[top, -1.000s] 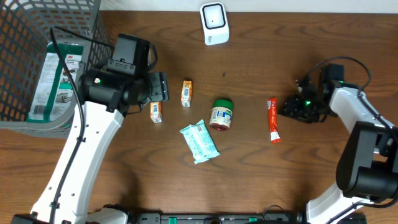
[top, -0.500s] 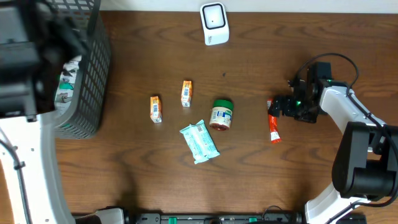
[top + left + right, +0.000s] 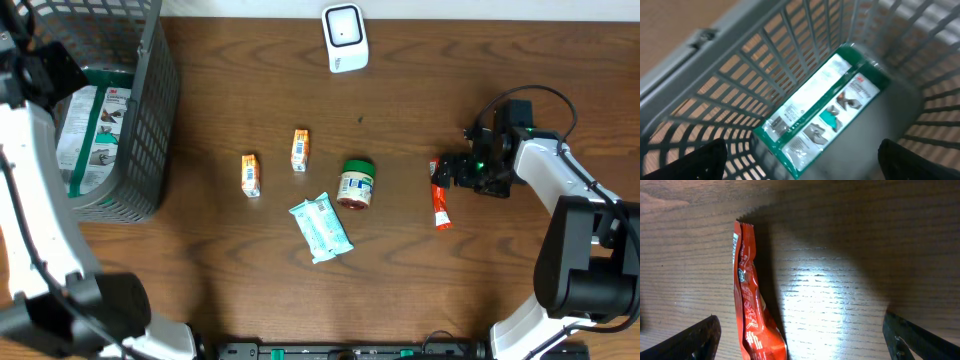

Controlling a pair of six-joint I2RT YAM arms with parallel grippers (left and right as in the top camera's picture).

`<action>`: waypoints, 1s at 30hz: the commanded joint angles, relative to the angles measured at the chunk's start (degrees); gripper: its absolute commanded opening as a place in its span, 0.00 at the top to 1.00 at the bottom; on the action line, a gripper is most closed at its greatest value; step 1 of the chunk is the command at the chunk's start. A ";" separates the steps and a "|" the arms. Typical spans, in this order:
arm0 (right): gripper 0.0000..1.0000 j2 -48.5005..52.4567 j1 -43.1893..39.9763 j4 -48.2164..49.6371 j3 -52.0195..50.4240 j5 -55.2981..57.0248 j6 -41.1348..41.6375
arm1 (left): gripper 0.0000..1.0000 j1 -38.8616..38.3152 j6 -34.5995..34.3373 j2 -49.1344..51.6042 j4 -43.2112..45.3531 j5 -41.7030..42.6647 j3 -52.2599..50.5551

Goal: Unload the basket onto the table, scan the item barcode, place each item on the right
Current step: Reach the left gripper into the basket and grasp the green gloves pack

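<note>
Left fingers (image 3: pixel 700 162) spread wide over wire basket (image 3: pixel 740 65) — green package (image 3: pixel 825 112) inside. Right fingers (image 3: pixel 695 340) spread over red sachet (image 3: pixel 750 320) on worktop (image 3: pixel 865 255) — nothing pinched.

A dark brown wooden surface (image 3: pixel 420 280) with a long, streaky grain fills nearly the whole overhead view, spreading right from the grey wire basket (image 3: pixel 150 120) that stands at its far left corner. Behind the basket, a thin pale strip (image 3: pixel 500 8) runs along the surface's back edge; whether it is wall or floor cannot be told. In the right wrist view, the wood carries a bright patch of glare (image 3: pixel 815 280) ringed by deep shadow. Along the near edge, opposite the basket's side, lies a black rail (image 3: pixel 330 350).
</note>
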 commanded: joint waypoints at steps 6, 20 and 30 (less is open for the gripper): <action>0.01 0.52 0.35 0.00 0.57 0.15 0.15 | 0.01 0.61 11.85 10.88 3.69 4.04 0.13; 0.01 0.52 0.35 -0.02 0.57 0.15 0.15 | 0.01 0.72 18.29 28.61 5.66 8.81 0.13; 0.01 0.52 0.35 -0.02 0.57 0.15 0.15 | 0.01 0.72 20.13 36.39 7.34 7.15 0.09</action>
